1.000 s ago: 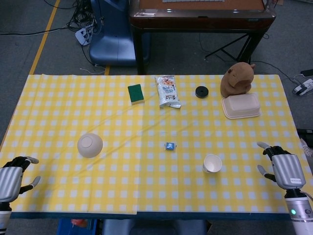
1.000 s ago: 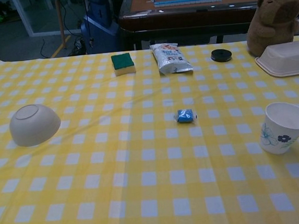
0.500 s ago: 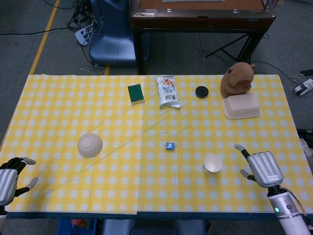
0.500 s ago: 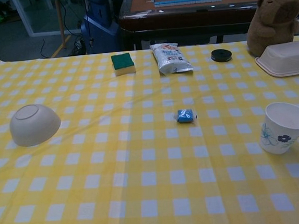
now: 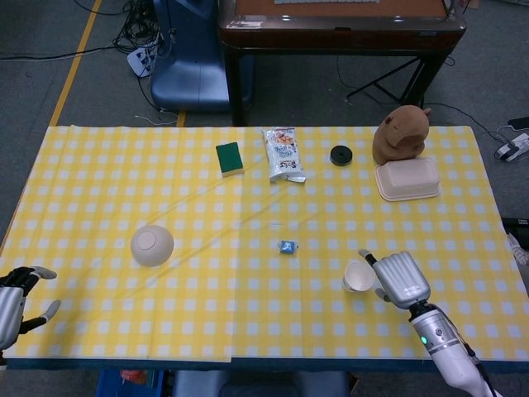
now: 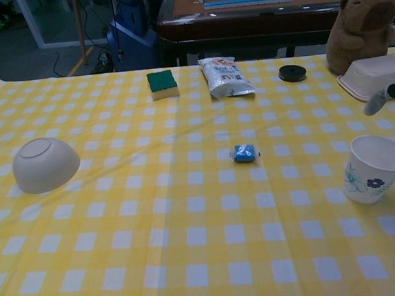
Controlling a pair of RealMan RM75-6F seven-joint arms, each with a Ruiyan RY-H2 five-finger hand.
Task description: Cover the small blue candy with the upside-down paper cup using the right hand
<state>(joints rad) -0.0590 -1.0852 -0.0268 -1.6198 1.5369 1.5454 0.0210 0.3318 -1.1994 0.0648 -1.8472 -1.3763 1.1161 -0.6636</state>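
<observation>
A small blue candy (image 5: 288, 246) (image 6: 244, 153) lies on the yellow checked tablecloth near the middle. To its right a white paper cup (image 5: 358, 276) (image 6: 373, 168) with a blue flower print stands mouth up. My right hand (image 5: 398, 279) hovers right beside the cup, fingers apart and holding nothing; in the chest view only one fingertip (image 6: 375, 102) shows, at the right edge above the cup. My left hand (image 5: 15, 296) stays at the front left corner of the table, open and far from both.
An upturned white bowl (image 5: 152, 245) sits left of centre. At the back lie a green sponge (image 5: 230, 158), a snack bag (image 5: 283, 155), a black disc (image 5: 340, 155), a plush capybara (image 5: 402, 133) and a white lidded box (image 5: 407, 179).
My right hand has moved left from the table's right edge to just beside the cup. The left hand has risen slightly. Cup and candy have not moved.
</observation>
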